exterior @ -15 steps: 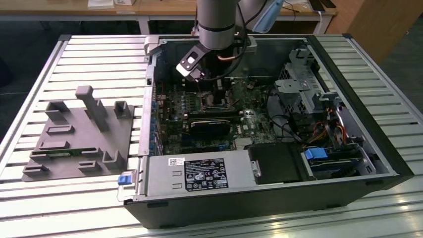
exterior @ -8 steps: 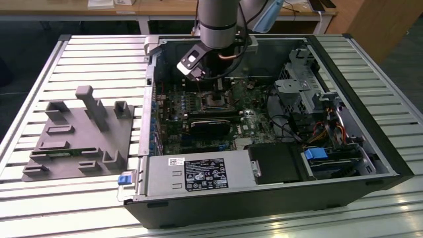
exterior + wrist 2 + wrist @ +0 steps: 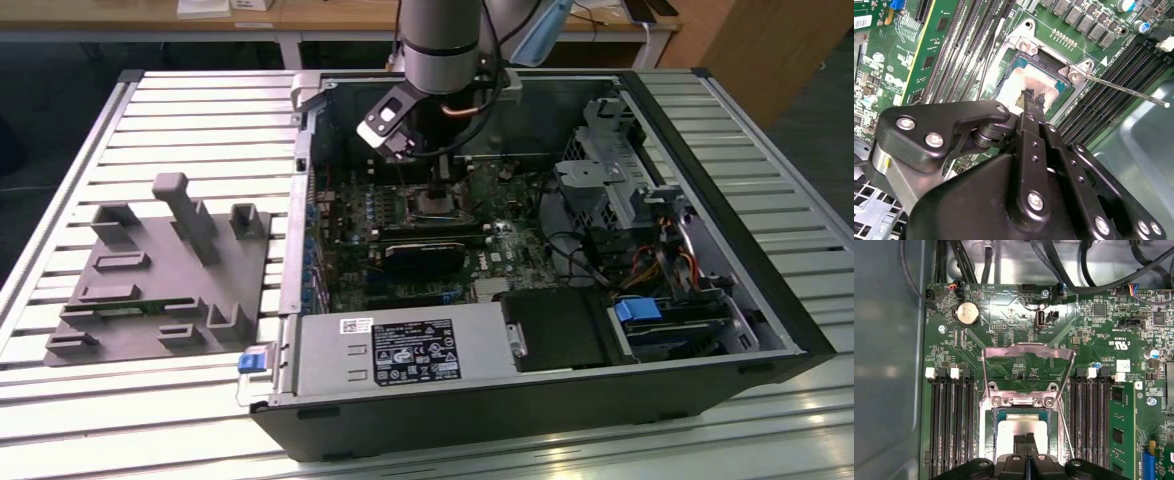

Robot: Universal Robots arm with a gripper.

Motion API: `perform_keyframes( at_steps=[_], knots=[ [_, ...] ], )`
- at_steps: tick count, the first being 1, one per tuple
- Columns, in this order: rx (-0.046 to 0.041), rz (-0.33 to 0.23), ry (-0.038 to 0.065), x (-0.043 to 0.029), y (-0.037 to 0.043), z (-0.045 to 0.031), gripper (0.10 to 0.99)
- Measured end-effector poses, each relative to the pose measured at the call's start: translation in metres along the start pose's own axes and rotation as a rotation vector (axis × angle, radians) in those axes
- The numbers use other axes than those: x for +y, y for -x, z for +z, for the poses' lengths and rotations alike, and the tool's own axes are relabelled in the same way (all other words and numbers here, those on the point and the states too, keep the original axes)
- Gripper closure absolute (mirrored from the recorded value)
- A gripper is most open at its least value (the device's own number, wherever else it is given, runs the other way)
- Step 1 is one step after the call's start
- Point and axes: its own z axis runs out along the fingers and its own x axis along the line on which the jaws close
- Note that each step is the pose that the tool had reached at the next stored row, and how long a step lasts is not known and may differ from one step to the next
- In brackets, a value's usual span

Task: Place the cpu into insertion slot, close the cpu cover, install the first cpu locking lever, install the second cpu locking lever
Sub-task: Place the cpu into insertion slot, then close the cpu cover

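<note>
We find the pale silvery square cpu (image 3: pixel 1006 437) seated in the silver-rimmed square insertion slot (image 3: pixel 988 435), its thin metal-frame cpu cover (image 3: pixel 1029 348) standing open. The black gripper (image 3: pixel 1026 437) hangs over the cpu, fingers pressed together.

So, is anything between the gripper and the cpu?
Nothing shows there. In both wrist views the gripper, tips shut, sits right at the pale face of the cpu, which lies in the slot; the cover stands open.
</note>
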Motion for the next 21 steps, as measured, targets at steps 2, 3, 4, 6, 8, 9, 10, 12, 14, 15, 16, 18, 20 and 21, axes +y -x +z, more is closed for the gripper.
perform_keyframes(
  at_steps=[2,3,4,6,8,9,10,12,14,15,16,18,20,21],
  knots=[
    [0.0000,0.000,0.000,0.0000,0.0000,-0.0008,0.980],
    [-0.0001,0.000,0.000,0.0001,0.0000,-0.0012,0.980],
    [-0.0001,0.000,0.000,0.0001,0.0000,-0.0016,0.980],
    [0.0000,0.000,0.000,0.0001,0.0000,-0.0023,0.980],
    [-0.0001,0.000,-0.001,0.0002,0.0001,-0.0035,0.980],
    [-0.0001,0.000,-0.001,0.0002,0.0001,-0.0043,0.980],
    [-0.0001,0.000,-0.001,0.0003,0.0001,-0.0053,0.980],
    [0.0000,0.000,-0.001,0.0004,0.0002,-0.0076,0.980],
    [-0.0001,0.000,-0.001,0.0005,0.0002,-0.0097,0.980],
    [-0.0001,0.000,-0.001,0.0006,0.0002,-0.0106,0.980],
    [0.0000,0.000,-0.001,0.0006,0.0002,-0.0113,0.980],
    [-0.0002,0.001,-0.002,0.0007,0.0002,-0.0130,0.980],
    [-0.0001,0.002,-0.002,0.0008,0.0002,-0.0143,0.980],
    [-0.0001,0.003,-0.002,0.0008,0.0003,-0.0151,0.980]
  ],
)
